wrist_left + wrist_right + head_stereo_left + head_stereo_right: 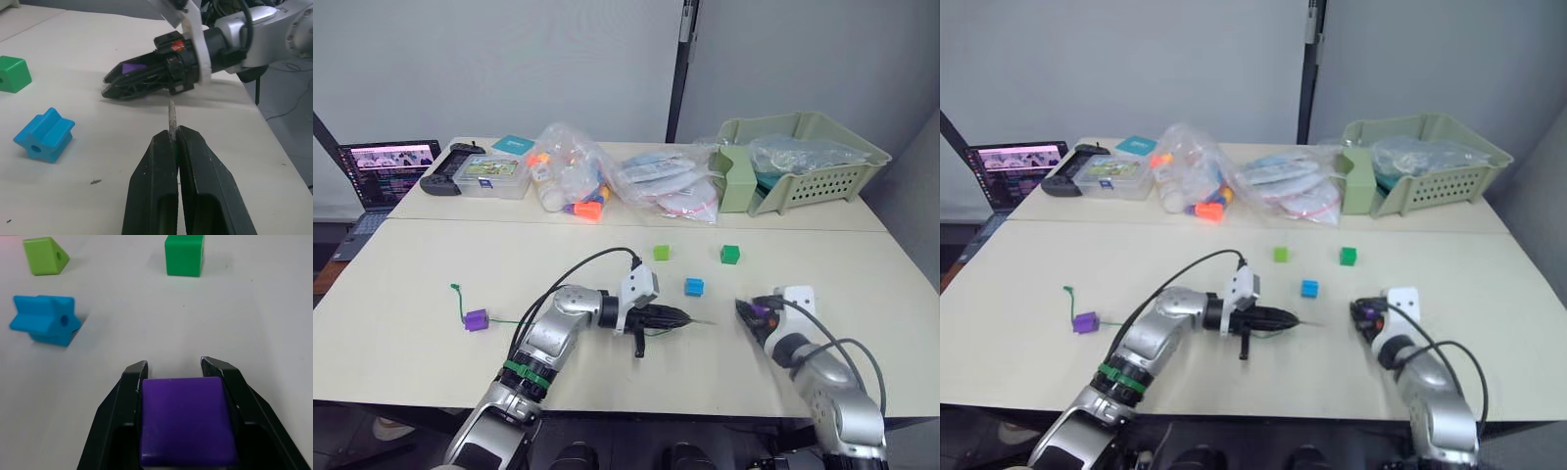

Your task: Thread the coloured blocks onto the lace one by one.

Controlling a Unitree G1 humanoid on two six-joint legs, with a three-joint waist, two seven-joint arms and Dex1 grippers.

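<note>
- Currently the left claw [683,316] is pinched together on the lace's stiff pale tip [171,117], which sticks out past the fingertips toward the right claw [742,309].
- From there the green lace [504,320] trails back across the bench [431,264] to a purple block [476,319] already on the cord, with the knotted end [456,288] just beyond it.
- Facing it, the right claw is clamped on a second purple block [185,418], held between both fingers just above the bench, near the lace tip but apart from it.
- Loose on the bench lie the blue block [694,286], the light green block [661,252] and the dark green block [730,254], all beyond the two claws.
</note>
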